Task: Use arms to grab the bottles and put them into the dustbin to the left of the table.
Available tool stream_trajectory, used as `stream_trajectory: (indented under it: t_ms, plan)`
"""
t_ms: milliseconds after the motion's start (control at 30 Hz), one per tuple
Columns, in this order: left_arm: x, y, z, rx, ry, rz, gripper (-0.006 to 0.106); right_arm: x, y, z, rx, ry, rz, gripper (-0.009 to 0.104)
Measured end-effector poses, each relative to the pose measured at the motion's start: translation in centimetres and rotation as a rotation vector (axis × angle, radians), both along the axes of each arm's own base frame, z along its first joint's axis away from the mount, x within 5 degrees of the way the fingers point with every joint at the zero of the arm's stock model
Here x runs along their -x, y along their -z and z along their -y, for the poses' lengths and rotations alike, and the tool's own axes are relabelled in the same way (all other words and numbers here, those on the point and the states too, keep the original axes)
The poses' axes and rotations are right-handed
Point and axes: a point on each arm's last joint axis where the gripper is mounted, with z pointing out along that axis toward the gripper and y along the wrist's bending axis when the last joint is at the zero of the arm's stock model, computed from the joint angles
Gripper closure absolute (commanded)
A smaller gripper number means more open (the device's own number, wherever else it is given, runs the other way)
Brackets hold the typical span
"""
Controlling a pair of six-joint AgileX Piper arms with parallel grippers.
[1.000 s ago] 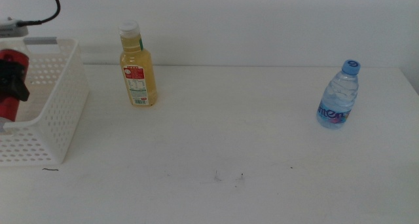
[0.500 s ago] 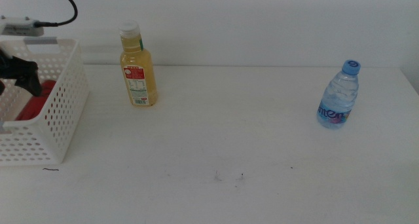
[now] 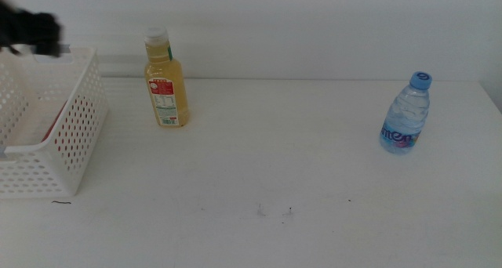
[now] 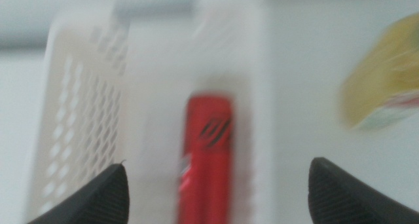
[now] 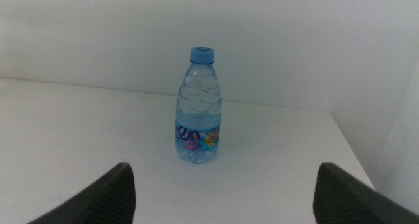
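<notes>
The left wrist view, badly blurred, shows what the middle view barely hints at: the red bottle lies on its side inside the white dustbin [image 4: 85, 106], with the left gripper [image 4: 216, 185] spread wide and empty above it, its dark jaws apart at either lower corner of that picture. In the middle view the left gripper [image 3: 31, 31] is only a dark smear at the upper left of the frame over the dustbin [image 3: 74, 135], and just a sliver of red shows through the perforated wall. The yellow-liquid bottle [image 3: 165, 80] stands upright in the upper left part of the frame, just right of the dustbin, with a white cap and a red-and-white label (its print is too small to read). The clear water bottle [image 3: 406, 114] stands upright at the right of the frame, well apart; the right wrist view alone shows its label [image 5: 195, 137] up close, with blue letters "en" legible. The right gripper [image 5: 222, 194] is released too, jaws wide apart, facing the water bottle [image 5: 198, 107] across bare table [image 5: 78, 132]. Small dark specks [image 3: 274, 212] mark the table near the lower centre.
</notes>
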Motion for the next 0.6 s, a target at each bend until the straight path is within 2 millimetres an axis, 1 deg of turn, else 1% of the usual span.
stream_trajectory:
  t_ms: [133, 167, 200, 233, 267, 333, 433, 500, 600]
  plan:
    - [4.0, 0.1, 5.9, -0.012, 0.071, 0.236, 0.007, 0.0, 0.0, 0.0, 0.000, 0.000, 0.000, 0.013]
    - [5.2, 0.9, 7.1, -0.017, 0.104, 0.280, 0.007, 0.0, 0.0, 0.0, 0.000, 0.000, 0.000, 0.013]
    - [6.0, 1.1, 8.1, 0.002, 0.131, 0.336, 0.007, 0.0, 0.0, 0.0, 0.000, 0.000, 0.000, 0.013]
    - [6.9, 1.1, 9.0, 0.048, 0.152, 0.396, 0.007, 0.0, 0.0, 0.0, 0.000, 0.000, 0.000, 0.013]
    - [7.6, 2.0, 9.7, 0.081, 0.178, 0.426, 0.007, 0.0, 0.0, 0.0, 0.000, 0.000, 0.000, 0.013]
    - [8.6, 4.2, 10.6, 0.129, 0.235, 0.442, 0.007, 0.0, 0.0, 0.0, 0.000, 0.000, 0.000, 0.013]
    - [9.8, 7.6, 11.4, 0.202, 0.309, 0.424, 0.007, 0.0, 0.0, 0.0, 0.000, 0.000, 0.000, 0.013]
    - [10.4, 9.7, 11.3, 0.247, 0.336, 0.408, 0.007, 0.0, 0.0, 0.0, 0.000, 0.000, 0.000, 0.013]
    - [11.3, 12.7, 10.6, 0.312, 0.337, 0.404, 0.007, 0.0, 0.0, 0.0, 0.000, 0.000, 0.000, 0.013]
